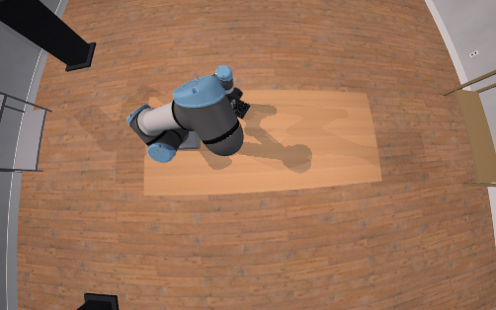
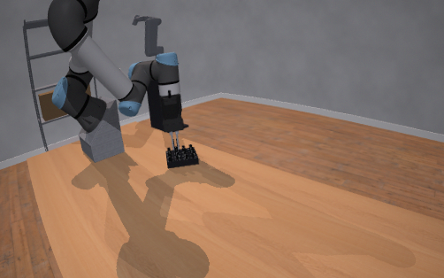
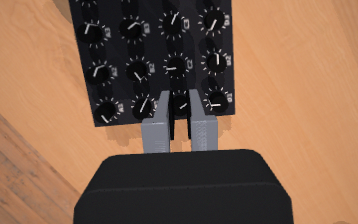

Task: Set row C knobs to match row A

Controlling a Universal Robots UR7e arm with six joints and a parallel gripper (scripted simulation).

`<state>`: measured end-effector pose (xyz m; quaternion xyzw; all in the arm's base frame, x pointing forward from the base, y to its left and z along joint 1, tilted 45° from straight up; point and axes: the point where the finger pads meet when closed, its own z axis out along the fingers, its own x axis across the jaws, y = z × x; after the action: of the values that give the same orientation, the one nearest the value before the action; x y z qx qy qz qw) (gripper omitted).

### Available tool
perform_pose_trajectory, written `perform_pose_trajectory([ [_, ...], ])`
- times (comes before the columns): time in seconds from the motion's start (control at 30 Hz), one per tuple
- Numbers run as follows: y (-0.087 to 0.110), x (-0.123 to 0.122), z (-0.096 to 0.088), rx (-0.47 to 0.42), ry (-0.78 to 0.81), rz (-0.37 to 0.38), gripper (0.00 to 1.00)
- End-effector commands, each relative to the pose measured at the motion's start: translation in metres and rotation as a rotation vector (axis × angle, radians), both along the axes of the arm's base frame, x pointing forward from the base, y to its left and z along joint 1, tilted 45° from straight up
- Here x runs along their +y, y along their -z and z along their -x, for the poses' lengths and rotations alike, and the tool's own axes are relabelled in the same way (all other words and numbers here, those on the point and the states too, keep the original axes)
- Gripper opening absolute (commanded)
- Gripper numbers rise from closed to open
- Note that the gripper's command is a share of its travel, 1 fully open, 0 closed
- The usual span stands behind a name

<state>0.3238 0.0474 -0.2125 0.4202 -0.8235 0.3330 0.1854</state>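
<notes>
The black knob box (image 3: 82, 55) (image 2: 182, 160) (image 1: 242, 109) stands on the light wooden table (image 2: 265, 212). In the wrist view its rows run up the picture, with A at the left and D at the right, and the knobs numbered 1 are nearest to me. My gripper (image 3: 180, 105) (image 2: 175, 146) points straight down and its two grey fingers press on both sides of knob C1 (image 3: 179, 101). The white line of knob C1 is partly hidden between the fingers. Knob A1 (image 3: 106, 111) has its line pointing down and right in the picture.
The arm's grey pedestal (image 2: 103, 137) stands on the table just left of the box. A metal shelf rack (image 2: 37, 88) stands by the wall behind it. Dark wooden floor surrounds the table.
</notes>
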Motion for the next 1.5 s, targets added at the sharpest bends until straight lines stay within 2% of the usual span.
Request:
perform_pose_trajectory([
  [0.0,0.0001,-0.0011,0.0021,0.004,0.000,0.002,0.30],
  [1.47,-0.0001,-0.0014,0.0025,0.026,-0.022,0.001,0.30],
])
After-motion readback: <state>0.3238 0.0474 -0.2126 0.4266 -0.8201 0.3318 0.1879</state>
